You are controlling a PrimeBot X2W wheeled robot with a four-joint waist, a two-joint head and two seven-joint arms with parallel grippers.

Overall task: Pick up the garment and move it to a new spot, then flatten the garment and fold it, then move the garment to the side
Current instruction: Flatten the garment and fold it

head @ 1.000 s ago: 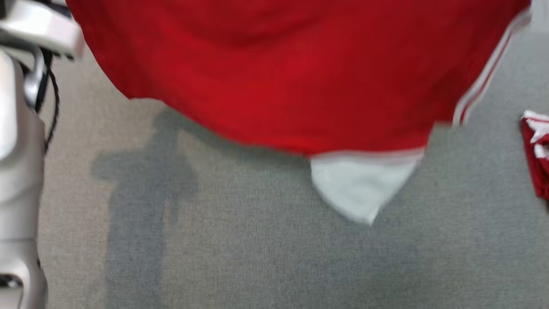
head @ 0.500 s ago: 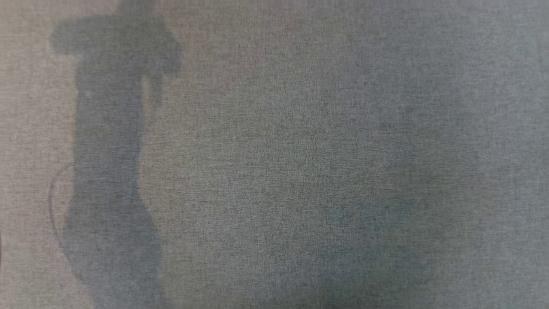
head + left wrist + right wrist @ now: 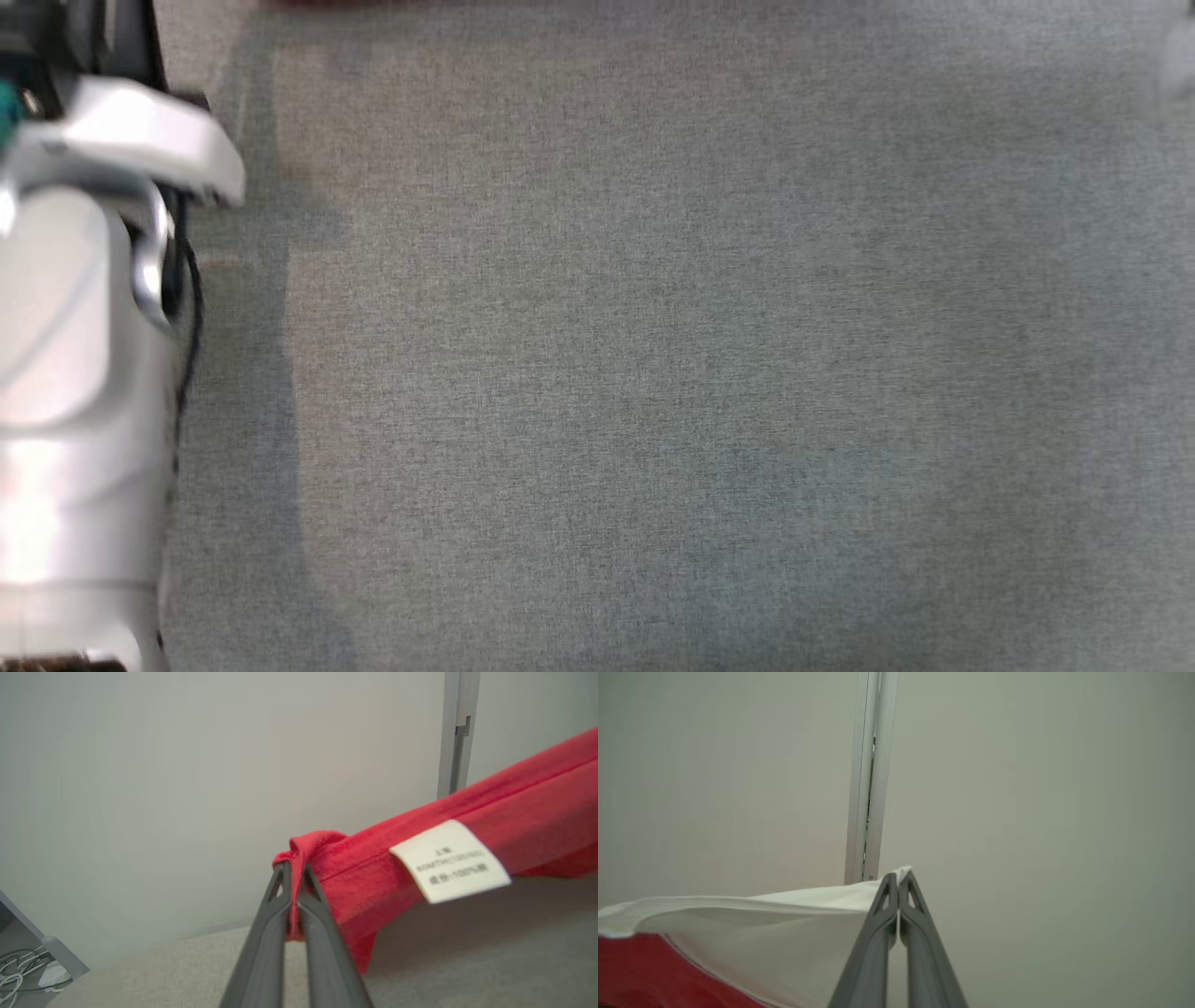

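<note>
The grey surface (image 3: 653, 373) lies bare and wide under the head camera, so there is ample room to lay cloth down in its middle. A pale wall (image 3: 163, 788) with an upright post (image 3: 868, 779) stands behind it and limits any forward swing. The garment (image 3: 537, 807), red with a white part, hangs in the air between the two arms, off the surface and stretched along its top edge. The left forearm (image 3: 75, 373) shows pale at the left rim of the head view.

The left end effector (image 3: 293, 870) is clamped on a bunched red corner and the right end effector (image 3: 899, 879) on a white corner, each with its fingers pressed together on cloth.

The step in hand looks like carrying and spreading. I judge it best to hold the two corners level and well apart, lower the free hem first onto the open middle, then draw back gently so the cloth lays flat. Both bites are thin, so a jerk could pull a corner free.

A white label (image 3: 449, 861) faces the left wrist camera. Cables (image 3: 18, 961) lie beyond the surface's edge, best avoided.
</note>
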